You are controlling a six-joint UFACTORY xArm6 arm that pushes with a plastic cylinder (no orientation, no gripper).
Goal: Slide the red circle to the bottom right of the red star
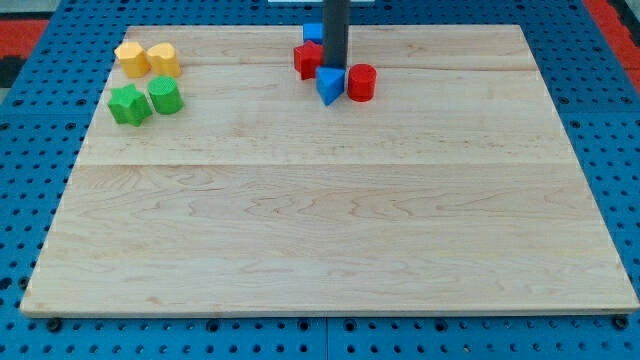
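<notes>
The red circle (361, 82) lies near the view's top centre, just right of a blue triangle block (329, 86). The red star (307, 59) lies up-left of the triangle, partly hidden by the rod. A blue block (313, 32) sits above the star, partly hidden. My tip (334, 67) comes down between the red star and the red circle, right at the top of the blue triangle. The red circle is to the right of the star and slightly below it.
Two yellow blocks (132, 58) (163, 59) and two green blocks (128, 104) (165, 96) cluster at the view's top left. The wooden board (330, 230) lies on a blue pegboard surface.
</notes>
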